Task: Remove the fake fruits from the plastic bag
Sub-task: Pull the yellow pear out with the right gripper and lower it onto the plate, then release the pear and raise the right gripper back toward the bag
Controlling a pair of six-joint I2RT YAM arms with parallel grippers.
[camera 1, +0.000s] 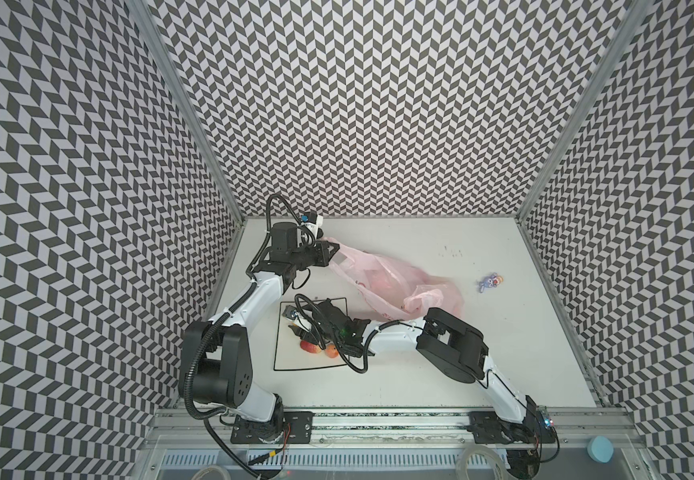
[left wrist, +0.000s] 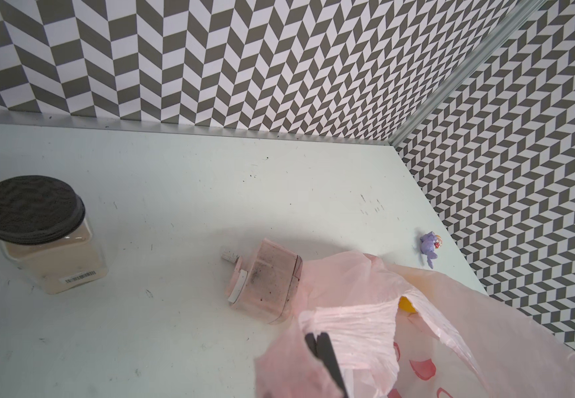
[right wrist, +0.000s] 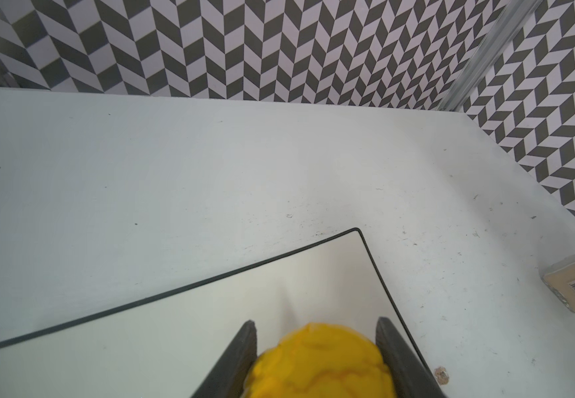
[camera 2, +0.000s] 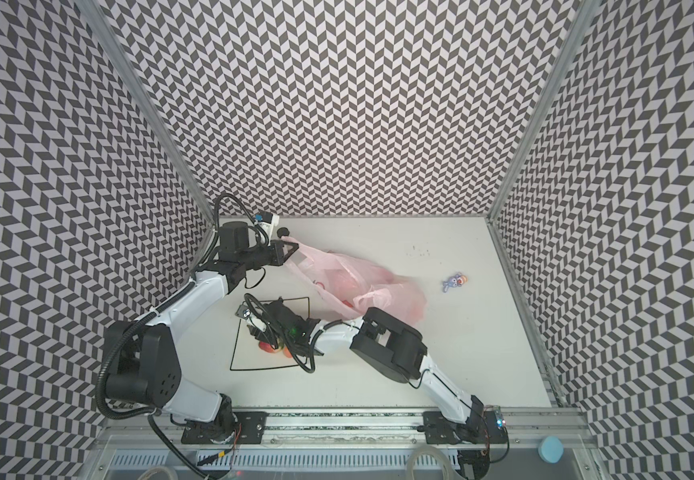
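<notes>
Left pincer (left wrist: 317, 341) is clenched on the crinkled, translucent pink bag (camera 1: 395, 282). Right pincer (right wrist: 317, 325) grasps a glossy yellow fruit (right wrist: 320, 365) over the plate (right wrist: 210, 310), which holds two reddish fruits (camera 1: 310, 345) nearby.

Left gripper (camera 1: 335, 249) pinched shut, far back, right gripper (right wrist: 315, 326) partly closed, gripping

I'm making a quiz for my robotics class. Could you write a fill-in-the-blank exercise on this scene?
1. The left end effector is shut on the bag, which is pale ____.
2. The right end effector grips a fruit coloured ____.
3. That fruit is over the plate, whose thin rim is ____.
4. The small toy lying apart from the bag is ____.
Missing words: pink; yellow; black; purple.
</notes>
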